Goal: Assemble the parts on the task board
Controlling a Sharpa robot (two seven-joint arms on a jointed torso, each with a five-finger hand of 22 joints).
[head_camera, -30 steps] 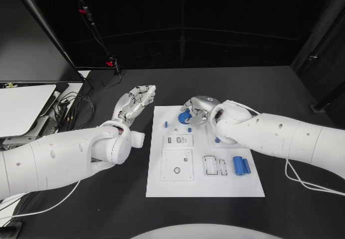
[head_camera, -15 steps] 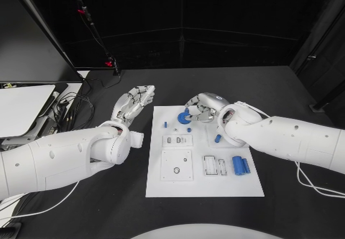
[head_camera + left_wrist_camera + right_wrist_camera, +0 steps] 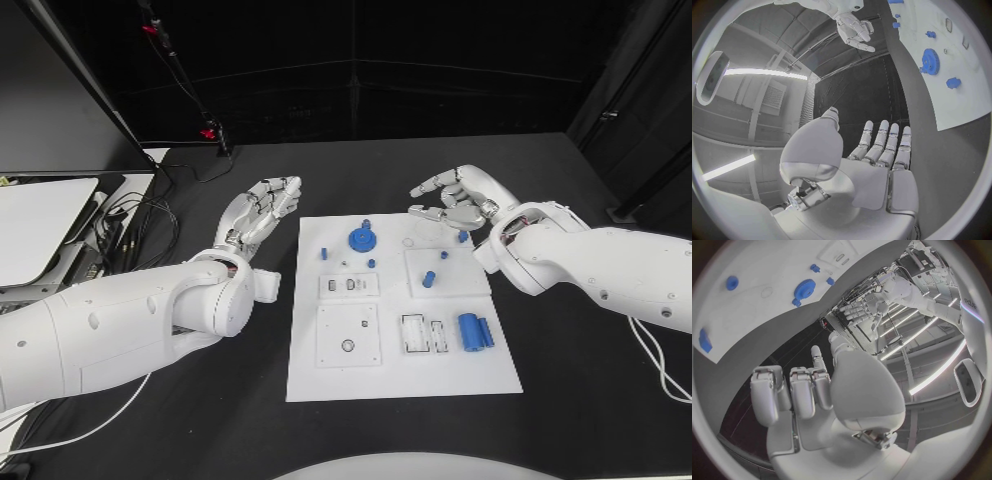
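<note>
The white task board (image 3: 404,372) lies mid-table. A blue gear (image 3: 362,239) sits on its far part, with a small blue piece (image 3: 371,263) just in front of it. A blue peg (image 3: 428,280) stands further right, and two blue cylinders (image 3: 479,331) lie side by side near the right edge. My right hand (image 3: 454,200) hovers beyond the board's far right corner, fingers loosely bent and apart, holding nothing. My left hand (image 3: 260,208) stretches flat and empty beside the board's far left corner. The left wrist view shows the gear (image 3: 930,60) and the right hand (image 3: 856,31).
Recessed white plates (image 3: 351,335) and slots (image 3: 423,333) take up the board's near half. A pale panel (image 3: 36,225) and loose cables (image 3: 137,225) sit at the table's left edge. In the right wrist view the board (image 3: 754,315) carries the gear (image 3: 805,289).
My right hand has let go of the blue gear, which now lies on the board, and has drawn back to the right. The left hand stays flat.
</note>
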